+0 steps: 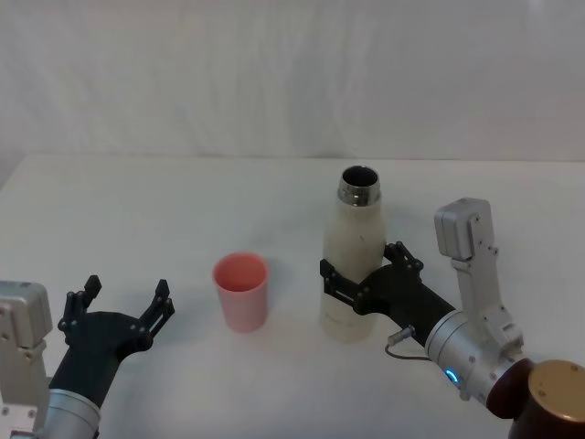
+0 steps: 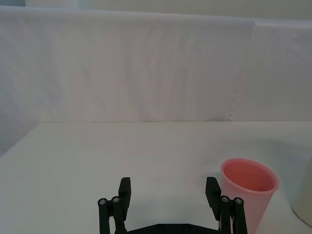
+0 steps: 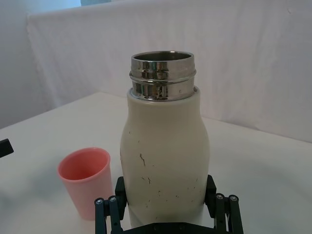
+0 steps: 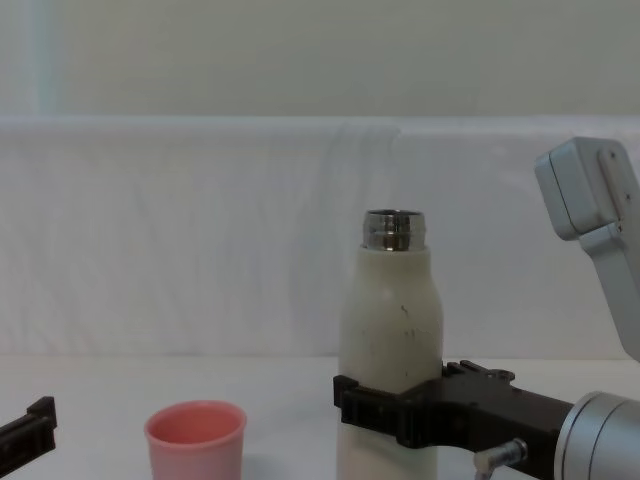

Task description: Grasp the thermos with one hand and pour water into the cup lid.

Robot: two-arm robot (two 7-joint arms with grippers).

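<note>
Meanwhile right gripper (image 1: 358, 277) clamped tall cream-white steel-necked thermos (image 1: 355, 260), upright on white table (image 1: 164, 201); small salmon-pink cup lid (image 1: 241, 290) stood beside; left gripper (image 1: 122, 305) spread wide, empty.

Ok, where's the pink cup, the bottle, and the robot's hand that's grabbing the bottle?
pink cup (image 1: 241, 293), head view, on its outer wall.
bottle (image 1: 353, 240), head view, on its cream body.
right gripper (image 1: 357, 276), head view, midway between its fingertips.

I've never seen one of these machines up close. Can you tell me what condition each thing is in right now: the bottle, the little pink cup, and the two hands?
thermos: upright on the table, uncapped, gripped low on its body.
cup lid: upright, mouth up, untouched.
right hand: closed around the thermos.
left hand: open, holding nothing.
</note>
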